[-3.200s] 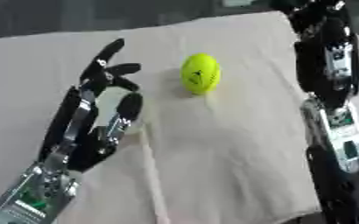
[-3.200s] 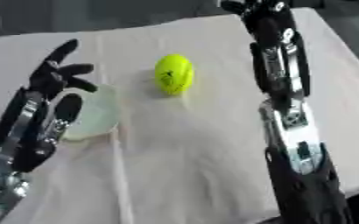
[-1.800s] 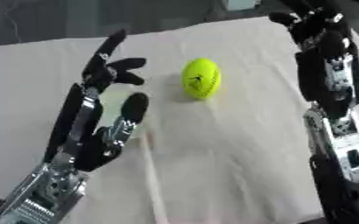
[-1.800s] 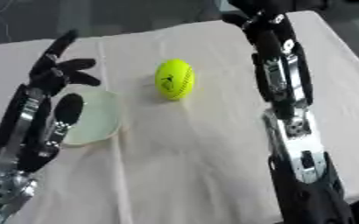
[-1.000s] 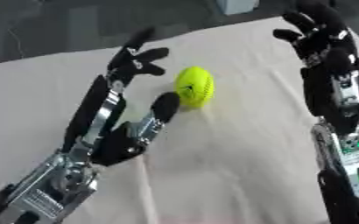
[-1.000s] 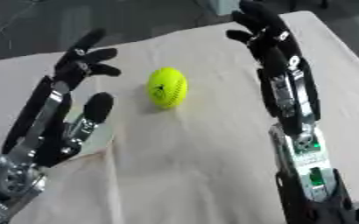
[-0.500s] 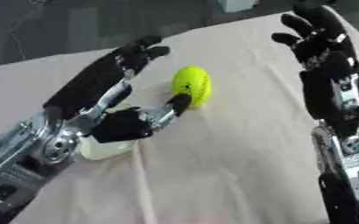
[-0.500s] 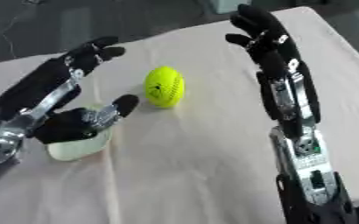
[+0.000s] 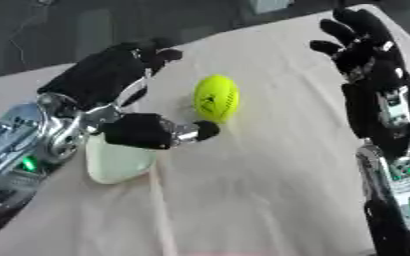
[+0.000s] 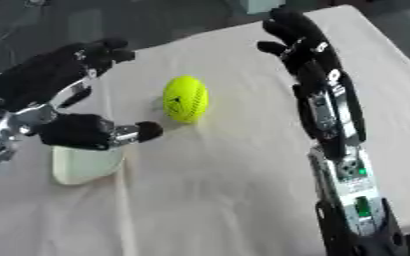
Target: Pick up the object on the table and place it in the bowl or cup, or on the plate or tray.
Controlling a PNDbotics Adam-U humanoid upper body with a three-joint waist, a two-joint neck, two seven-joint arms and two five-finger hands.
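A yellow-green ball [image 9: 215, 98] lies on the beige cloth near the middle. My left hand [image 9: 112, 82] hovers just left of it, open, its fingers arched over toward the ball and the thumb [image 9: 160, 132] stretched out below it, not touching. Under that hand sits a pale green bowl [image 10: 84, 164], partly hidden by the thumb. My right hand [image 10: 300, 40] is raised to the right of the ball with its fingers spread, holding nothing.
The beige cloth [image 9: 270, 190] covers the table and runs to a dark far edge at the top. A pale boxy thing [image 9: 268, 5] stands beyond that edge.
My left hand has swung in from the lower left toward the ball, with the fingers now arched beside it. The camera has tilted. The right hand has stayed raised.
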